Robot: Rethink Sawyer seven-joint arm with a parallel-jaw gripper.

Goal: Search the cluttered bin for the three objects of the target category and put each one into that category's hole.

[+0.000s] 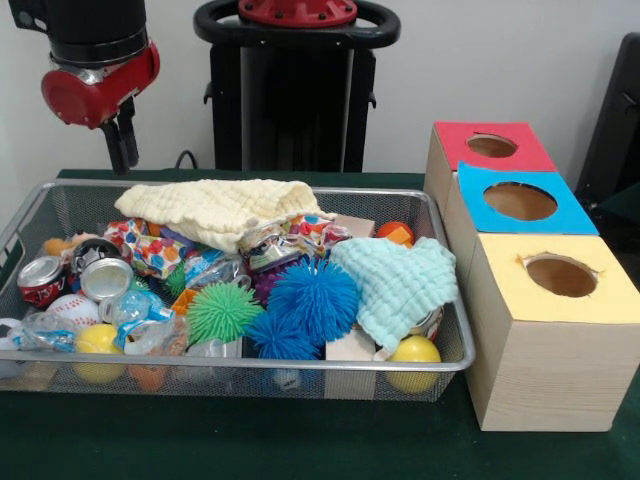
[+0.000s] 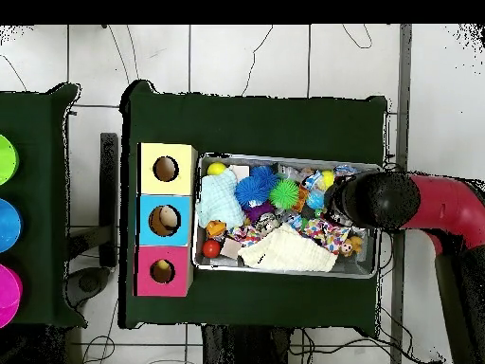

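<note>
Toys: only hints of orange plush show; one small orange-tan piece (image 1: 57, 244) lies at the bin's left end in the front view, and an orange toy (image 2: 351, 246) sits near the bin's corner beside the arm in the overhead view. Most of the plush lies buried under clutter.
Bin (image 1: 240, 365): wire mesh, on the table, beside the three boxes, packed full.
Clutter: yellow cloth (image 1: 215, 208) over the far side; aqua cloth (image 1: 395, 283) at the box end; blue spiky ball (image 1: 312, 295) and green spiky ball (image 1: 221, 311) in the middle; crushed can (image 1: 42, 279) and baseball (image 1: 71, 311) at the left end; yellow ball (image 1: 413, 353) at the near corner by the boxes.
Red hole (image 1: 491, 146): in the farthest box from the front camera; open, unblocked.
Blue hole (image 1: 520, 201): middle box.
Yellow hole (image 1: 561, 276): nearest box.
Hand (image 1: 123, 145): hangs above the bin's far left corner, clear of the contents; its fingers are pressed together.
Arm (image 2: 431, 204): red and black, reaches over the bin end away from the boxes.
Table (image 1: 250, 440): dark green cover.
</note>
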